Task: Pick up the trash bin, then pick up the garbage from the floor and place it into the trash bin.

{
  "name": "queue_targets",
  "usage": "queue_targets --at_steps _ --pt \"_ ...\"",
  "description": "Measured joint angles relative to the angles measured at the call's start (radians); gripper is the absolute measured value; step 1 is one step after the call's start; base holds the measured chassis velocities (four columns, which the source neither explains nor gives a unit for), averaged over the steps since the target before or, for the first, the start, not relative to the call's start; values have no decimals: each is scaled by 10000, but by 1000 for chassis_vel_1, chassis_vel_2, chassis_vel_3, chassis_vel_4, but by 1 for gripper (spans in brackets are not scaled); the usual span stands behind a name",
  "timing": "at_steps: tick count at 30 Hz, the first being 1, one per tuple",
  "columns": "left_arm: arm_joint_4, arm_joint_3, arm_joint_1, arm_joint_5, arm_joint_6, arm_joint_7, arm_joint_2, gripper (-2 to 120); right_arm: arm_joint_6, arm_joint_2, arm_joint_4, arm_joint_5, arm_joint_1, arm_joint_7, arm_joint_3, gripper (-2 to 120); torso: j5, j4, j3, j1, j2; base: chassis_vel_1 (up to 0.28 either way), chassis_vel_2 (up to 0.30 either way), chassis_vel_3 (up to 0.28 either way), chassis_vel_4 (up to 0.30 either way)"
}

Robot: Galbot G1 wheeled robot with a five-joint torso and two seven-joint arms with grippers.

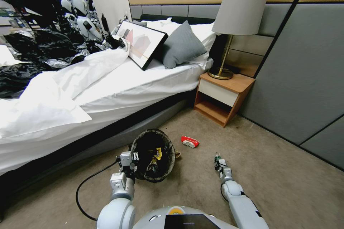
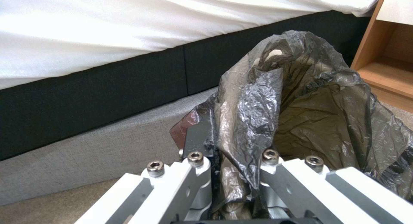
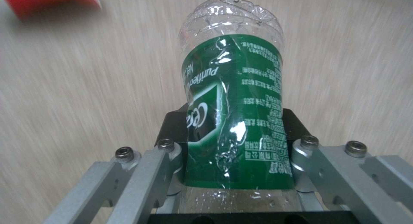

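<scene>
Left gripper (image 1: 134, 158) clamped on the rim of the trash bin (image 1: 153, 154), fingers pinching the black bag (image 2: 297, 98) folded over that rim — bin tipped toward the robot and, by the look of it, held off the carpet (image 1: 279, 186), though contact with the floor hard to rule out from above. Right gripper (image 1: 219, 164) closed round a clear bottle (image 3: 234, 98) with a green label, jaws pressed on either side of its body, low over the carpet and well apart from the bin.

Progress, as a judgement: bin pickup done; some litter already in, with a yellow wrapper (image 1: 158, 153) lying inside the liner; bottle grasped but not yet dropped in. Left to do: carry the bottle across to the bin mouth, then fetch the red-and-white packet (image 1: 190, 141) lying on the carpet just beyond the bin, toward the nightstand (image 1: 224, 96).

Head view alone giving the layout — both arms, bin contents, remaining packet, bed (image 1: 107, 89) alongside. Left wrist view confirming the pinch on plastic at close range. Right wrist view settling what the head view leaves tiny: bottle seated squarely between the jaws, label legible.
</scene>
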Motion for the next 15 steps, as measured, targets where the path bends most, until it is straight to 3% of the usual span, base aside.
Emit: queue_targets --at_steps 3,8,11,15 --pt "19 51 -3 3 3 3 4 6 569 -17 1895 315 -467 -100 -315 29 -5 4 -1 0 0 0 0 0 0" --pt "20 132 25 -9 16 16 25 6 1162 -25 3694 465 -788 -529 -724 29 0 2 0 1 0 0 0 0 0" --pt "14 213 81 -80 45 15 52 6 1853 -24 5602 347 -985 -1374 -1262 29 -3 5 -2 1 1 0 0 0 0" --pt "-13 219 110 -80 45 11 53 6 2279 -190 7061 408 -1289 -2432 -1965 29 -1 2 -2 0 1 0 0 0 0"
